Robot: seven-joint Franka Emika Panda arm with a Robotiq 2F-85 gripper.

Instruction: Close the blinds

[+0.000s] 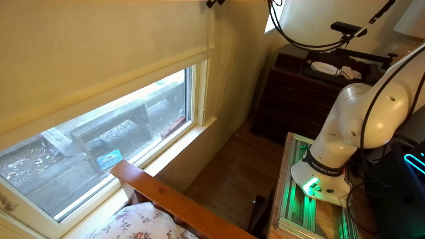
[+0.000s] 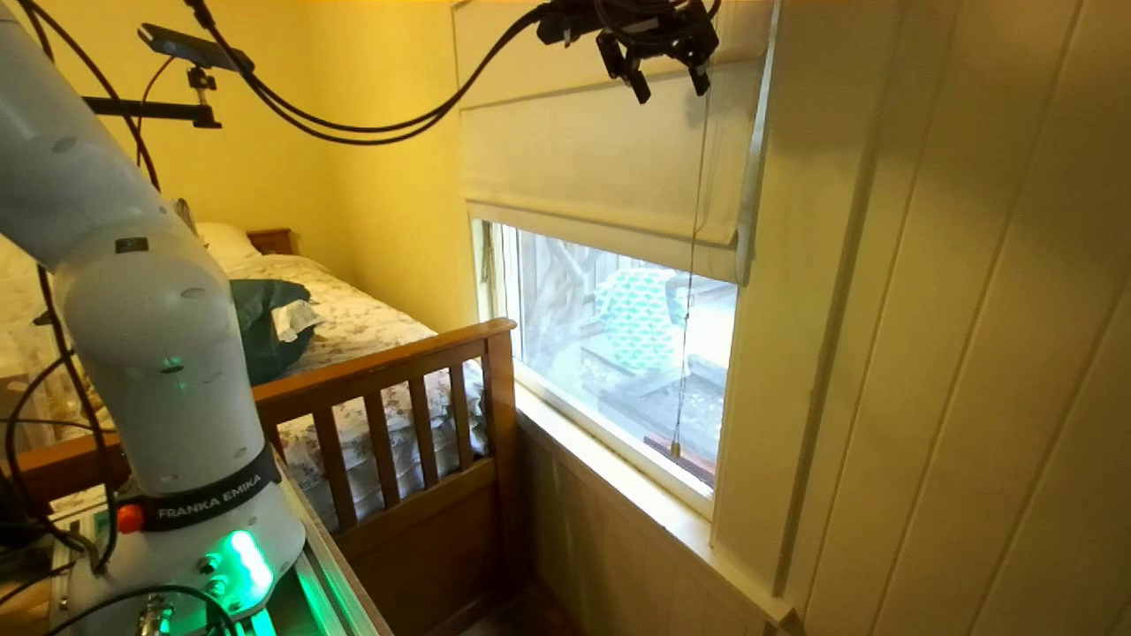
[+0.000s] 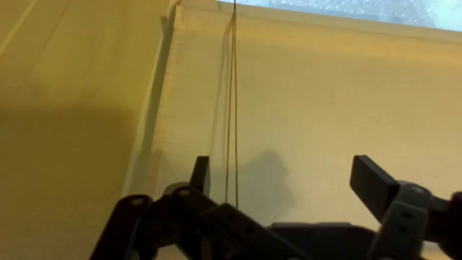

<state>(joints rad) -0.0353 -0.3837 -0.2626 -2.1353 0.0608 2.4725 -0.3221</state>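
My gripper (image 2: 670,87), fingers (image 3: 375,187) spread apart, hangs in front of the blinds (image 2: 583,150) at the window (image 2: 565,327), well out past the window-side edge of the tabletop (image 1: 328,219). The blinds are partway down, bottom hem (image 2: 610,237) straight, lwr. window showing beneath. In the wrist view a thin cord (image 3: 236,108), two strands, shows btwn. the fingers, nearer one of them; can't tell if they touch. My base (image 1: 335,184), w/ its green light (image 1: 310,186) on, stands on the tabletop close to that same edge. In an exterior view, a wooden footboard (image 1: 174,200) runs from just beside the window twd. the tabletop's near corner.
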